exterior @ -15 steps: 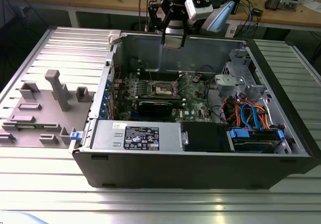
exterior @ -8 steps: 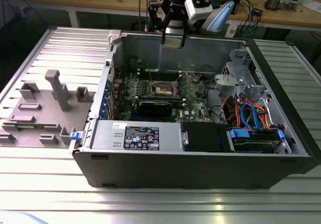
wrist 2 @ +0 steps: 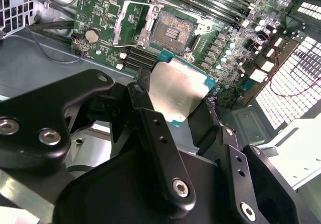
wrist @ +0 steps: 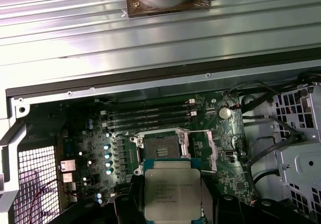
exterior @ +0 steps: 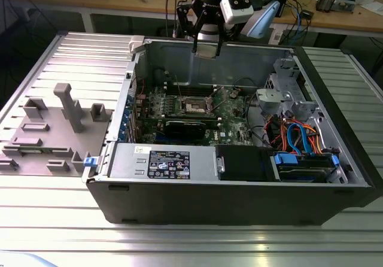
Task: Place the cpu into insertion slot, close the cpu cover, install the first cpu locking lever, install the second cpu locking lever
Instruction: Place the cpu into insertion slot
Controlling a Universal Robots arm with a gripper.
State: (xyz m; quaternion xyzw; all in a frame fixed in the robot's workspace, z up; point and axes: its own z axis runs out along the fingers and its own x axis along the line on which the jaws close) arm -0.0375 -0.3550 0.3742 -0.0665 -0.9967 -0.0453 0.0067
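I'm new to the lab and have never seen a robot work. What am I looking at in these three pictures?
One robot arm ends in a black gripper. The exterior view comes from a camera off the arm. Both wrist views come from cameras riding on the arm, looking down past the gripper. On the ribbed metal table lies an open computer case, with a grey fixture on the exterior view's left. The gripper holds the cpu, a small silver square, above the case. On the green board below, the slot is empty and its cover stands open.
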